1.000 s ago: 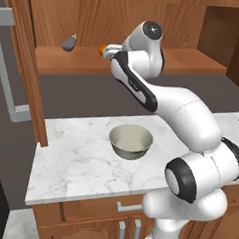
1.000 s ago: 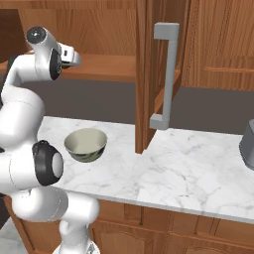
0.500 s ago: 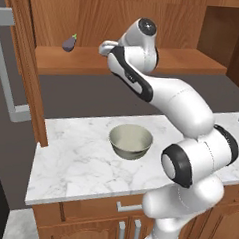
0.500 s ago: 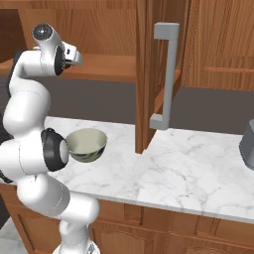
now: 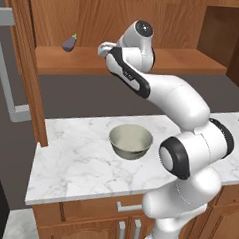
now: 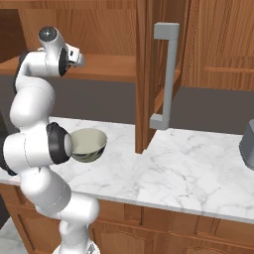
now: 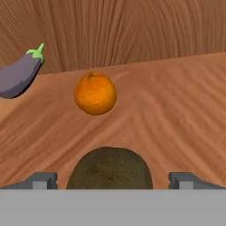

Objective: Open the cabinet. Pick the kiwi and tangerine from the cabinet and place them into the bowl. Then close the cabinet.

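Kiwi (image 7: 109, 168) sits on the cabinet (image 5: 122, 21) shelf between the gripper's (image 7: 112, 180) wide-open fingers; tangerine (image 7: 95, 93) just behind, eggplant (image 7: 20, 75) toward the shelf's left edge.

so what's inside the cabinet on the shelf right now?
In the hand view, three fruits lie on the cabinet shelf: the kiwi between the open gripper fingertips, the tangerine behind it, the eggplant off to one side. The kiwi's near side is covered.
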{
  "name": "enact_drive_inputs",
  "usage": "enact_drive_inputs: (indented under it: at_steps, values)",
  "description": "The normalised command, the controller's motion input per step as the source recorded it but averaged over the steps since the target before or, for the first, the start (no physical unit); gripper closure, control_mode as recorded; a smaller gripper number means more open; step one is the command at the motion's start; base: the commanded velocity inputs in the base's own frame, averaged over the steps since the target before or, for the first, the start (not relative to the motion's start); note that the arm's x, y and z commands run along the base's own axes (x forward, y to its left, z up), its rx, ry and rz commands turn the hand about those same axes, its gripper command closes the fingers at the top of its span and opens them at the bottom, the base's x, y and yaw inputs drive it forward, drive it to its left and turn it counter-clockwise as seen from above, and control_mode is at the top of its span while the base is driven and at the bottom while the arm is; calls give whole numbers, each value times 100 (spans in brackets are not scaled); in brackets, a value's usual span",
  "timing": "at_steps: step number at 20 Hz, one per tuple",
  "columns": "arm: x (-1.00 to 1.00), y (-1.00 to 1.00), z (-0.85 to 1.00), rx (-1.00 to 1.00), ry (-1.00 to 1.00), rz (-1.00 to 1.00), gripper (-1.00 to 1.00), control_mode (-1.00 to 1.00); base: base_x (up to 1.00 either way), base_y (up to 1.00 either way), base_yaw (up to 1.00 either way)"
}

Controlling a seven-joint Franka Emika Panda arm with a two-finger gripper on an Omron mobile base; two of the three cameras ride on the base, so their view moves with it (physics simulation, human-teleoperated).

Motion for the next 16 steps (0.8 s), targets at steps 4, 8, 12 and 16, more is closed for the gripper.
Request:
enact_drive_inputs:
  at_steps: [4,8,12,16]
  values:
    - [4,0,-1,0,0,0,100,-100,0,0,0]
    - [0,0,0,0,0,0,100,-100,0,0,0]
    - [-21,0,0,0,0,0,100,-100,0,0,0]
    - [-49,-1,1,0,0,0,100,-100,0,0,0]
